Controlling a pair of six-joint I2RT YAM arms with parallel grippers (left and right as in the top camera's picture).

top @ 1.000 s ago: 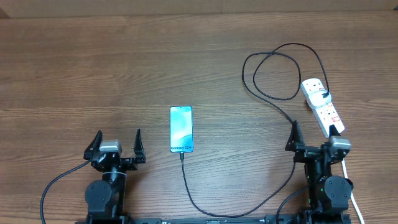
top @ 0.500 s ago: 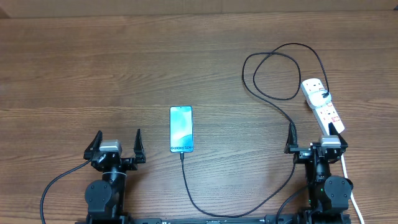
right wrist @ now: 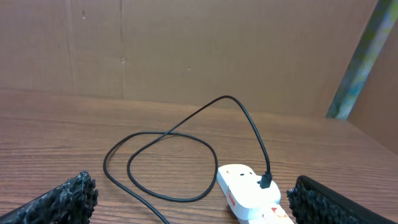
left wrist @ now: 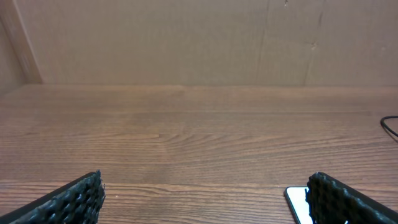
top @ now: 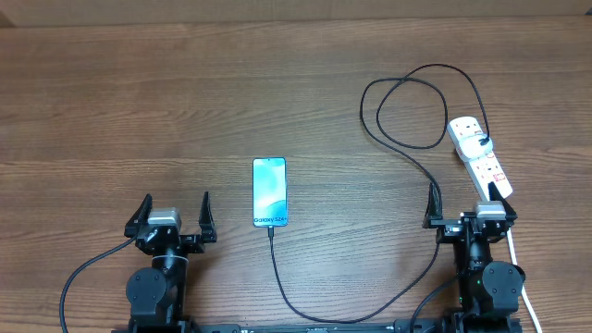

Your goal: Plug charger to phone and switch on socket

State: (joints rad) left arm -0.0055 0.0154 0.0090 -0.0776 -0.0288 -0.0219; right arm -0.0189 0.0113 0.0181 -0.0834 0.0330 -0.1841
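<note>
We see the thin black charger cable (top: 275,268) joining the slim blue-screened phone (top: 269,192) at centre to the white plastic power strip (top: 479,155) at right; left gripper (top: 173,213) and right gripper (top: 464,205) both spread.

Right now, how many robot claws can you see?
2. The left gripper is open at the front, left of the phone; the right gripper is open at front right, by the socket's near end.
</note>
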